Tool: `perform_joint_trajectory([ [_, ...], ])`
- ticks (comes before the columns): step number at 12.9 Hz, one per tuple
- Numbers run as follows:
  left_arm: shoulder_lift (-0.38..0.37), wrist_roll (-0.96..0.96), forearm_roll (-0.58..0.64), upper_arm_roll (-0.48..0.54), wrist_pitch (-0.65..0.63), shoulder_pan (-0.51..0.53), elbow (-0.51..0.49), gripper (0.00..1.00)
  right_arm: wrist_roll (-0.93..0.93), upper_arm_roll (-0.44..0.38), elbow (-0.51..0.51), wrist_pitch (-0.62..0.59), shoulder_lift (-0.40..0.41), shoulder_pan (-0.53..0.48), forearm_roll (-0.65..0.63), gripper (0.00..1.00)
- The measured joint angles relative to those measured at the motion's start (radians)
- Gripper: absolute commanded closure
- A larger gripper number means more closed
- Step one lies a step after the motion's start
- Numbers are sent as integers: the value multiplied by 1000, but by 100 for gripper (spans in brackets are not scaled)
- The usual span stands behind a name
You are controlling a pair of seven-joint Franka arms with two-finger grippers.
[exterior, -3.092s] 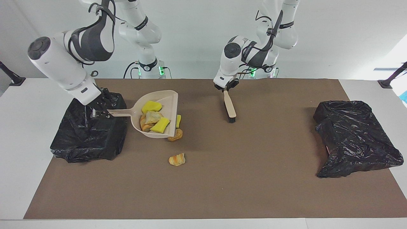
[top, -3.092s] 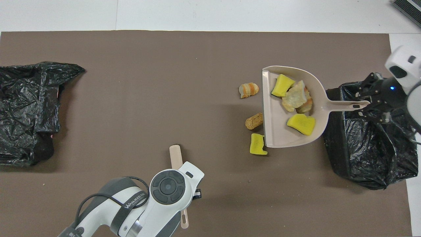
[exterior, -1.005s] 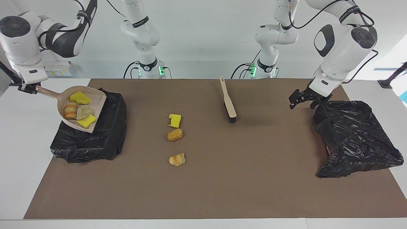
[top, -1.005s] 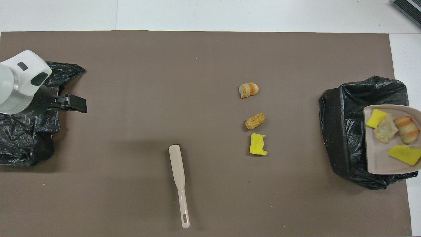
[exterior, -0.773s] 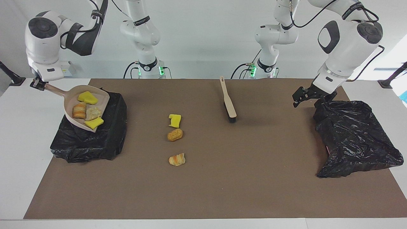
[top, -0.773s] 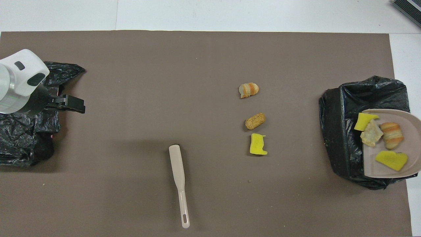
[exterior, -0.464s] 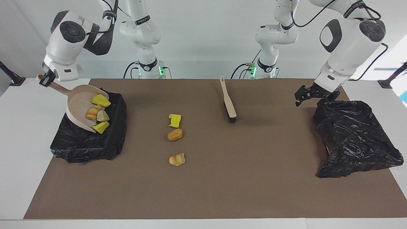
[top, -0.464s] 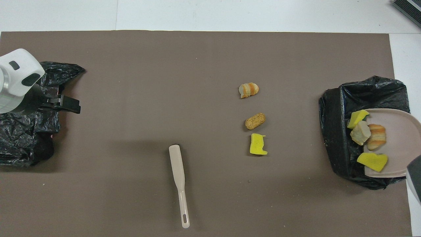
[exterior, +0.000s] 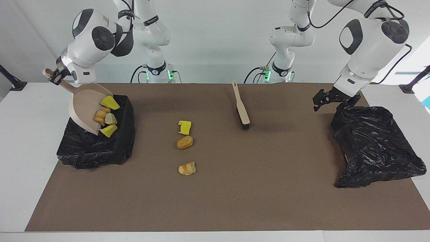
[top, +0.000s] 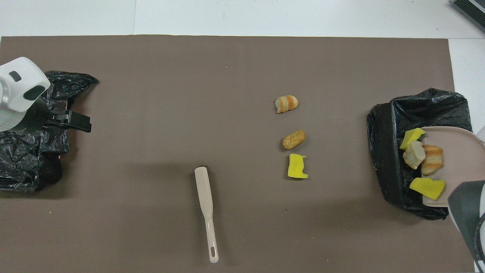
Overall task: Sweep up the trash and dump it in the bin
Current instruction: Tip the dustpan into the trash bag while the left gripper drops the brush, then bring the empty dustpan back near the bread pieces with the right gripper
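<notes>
My right gripper (exterior: 53,76) is shut on the handle of the beige dustpan (exterior: 84,107), which it holds steeply tilted, lip down, over the black-bagged bin (exterior: 97,148) at the right arm's end. Several scraps sit at the pan's lower lip: two yellow chunks (exterior: 109,102), an orange-striped lump (exterior: 99,116) and a tan lump (exterior: 110,118). The pan (top: 460,155) also shows in the overhead view. Three scraps lie mid-mat: a yellow chunk (exterior: 184,127), a brown lump (exterior: 184,142) and an orange-striped lump (exterior: 187,168). My left gripper (exterior: 319,101) is open and empty, over the mat beside the other bag.
A second black bag (exterior: 376,144) lies at the left arm's end of the table. The beige brush (exterior: 242,107) lies on the brown mat (exterior: 268,188), nearer to the robots than the loose scraps.
My right arm has raised the dustpan's handle and tipped the pan steeper. The scraps have slid down to its lip over the bin. My left gripper has let go of the brush, risen and moved over to the other bag.
</notes>
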Motion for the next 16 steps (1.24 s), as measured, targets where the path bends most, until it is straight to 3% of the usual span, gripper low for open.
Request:
perform_joint_trajectory([
  [4,0,0,0,0,0,3,0,0,-10,-1,17,-12,-50,0,-12,100],
  [11,0,0,0,0,-2,3,0,0,-20,5,99,-52,-46,4,-2,100],
  [13,0,0,0,0,-2,3,0,0,-20,22,123,-52,-29,7,74,100],
  [16,0,0,0,0,-2,4,0,0,26,36,203,-53,31,10,292,100],
])
